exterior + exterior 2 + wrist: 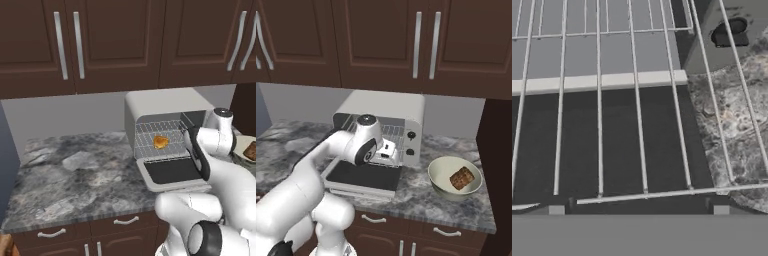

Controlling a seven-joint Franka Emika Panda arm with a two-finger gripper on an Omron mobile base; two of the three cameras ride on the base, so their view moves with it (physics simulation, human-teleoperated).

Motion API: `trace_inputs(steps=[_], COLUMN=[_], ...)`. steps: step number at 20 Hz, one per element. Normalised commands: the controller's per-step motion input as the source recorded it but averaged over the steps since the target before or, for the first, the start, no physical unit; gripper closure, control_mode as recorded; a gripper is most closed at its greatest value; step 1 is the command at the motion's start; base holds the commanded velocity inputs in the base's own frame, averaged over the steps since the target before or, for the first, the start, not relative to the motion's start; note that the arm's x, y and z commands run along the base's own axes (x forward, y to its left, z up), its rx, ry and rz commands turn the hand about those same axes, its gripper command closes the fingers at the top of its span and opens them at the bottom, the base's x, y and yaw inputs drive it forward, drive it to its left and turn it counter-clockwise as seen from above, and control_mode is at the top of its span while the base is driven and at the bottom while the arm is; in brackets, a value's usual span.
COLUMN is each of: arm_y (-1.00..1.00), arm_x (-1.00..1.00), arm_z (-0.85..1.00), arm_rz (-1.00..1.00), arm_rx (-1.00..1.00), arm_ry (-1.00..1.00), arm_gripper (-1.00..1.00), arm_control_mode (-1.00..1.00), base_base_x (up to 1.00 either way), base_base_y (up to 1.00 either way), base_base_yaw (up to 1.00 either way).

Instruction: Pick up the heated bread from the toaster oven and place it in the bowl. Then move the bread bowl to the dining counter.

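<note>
While the heated bread lay untouched near the middle of the wire rack inside the toaster oven, the claw was seen in the right base view at the oven's mouth, above the lowered door; its jaws were hidden there behind the wrist, yet the two fingertips stood far apart at the bottom of the hand view, so the claw was judged to be spread wide and empty. In the hand view the rack's wires ran just above the tips, and no bread was caught between them. The chief risk was judged to be a collision: a spread claw driven forward at that height could snag the front wire of the rack and drag it out over the door. A low or off-centre approach could also push the small piece toward 12 o'clock, deeper into the oven, out of reach. The bowl stood on the worktop at about 3 o'clock from the oven in the right base view and already held a darker brown chunk; a careless drop could leave the bread on the rim or on the worktop.
</note>
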Motion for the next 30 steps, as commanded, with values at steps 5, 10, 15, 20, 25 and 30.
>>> trace_inputs(steps=[5, 10, 15, 20, 25, 30], arm_y=[0.37, 1.00, 0.70, 0.03, 0.14, 0.20], arm_x=[-0.54, -0.02, 0.00, 0.00, 0.25, 0.43], arm_z=[0.77, 0.53, 0.09, 0.00, 0.00, 0.05], arm_rz=[-0.02, -0.02, -0.03, 0.00, -0.01, 0.00], arm_rx=[0.03, -0.07, -0.11, 0.00, 0.00, 0.00], arm_ry=[-0.37, -0.11, 0.02, 0.00, 0.00, 0.00], arm_gripper=[-1.00, -1.00, -1.00, -1.00, -1.00, -1.00], arm_control_mode=[-1.00, -1.00, -1.00, -1.00, -1.00, -1.00], base_base_x=[0.00, 0.00, 0.00, 0.00, 0.00, 0.00], base_base_y=[0.00, 0.00, 0.00, 0.00, 0.00, 0.00], base_base_yaw=[0.00, 0.00, 0.00, 0.00, 0.00, 0.00])
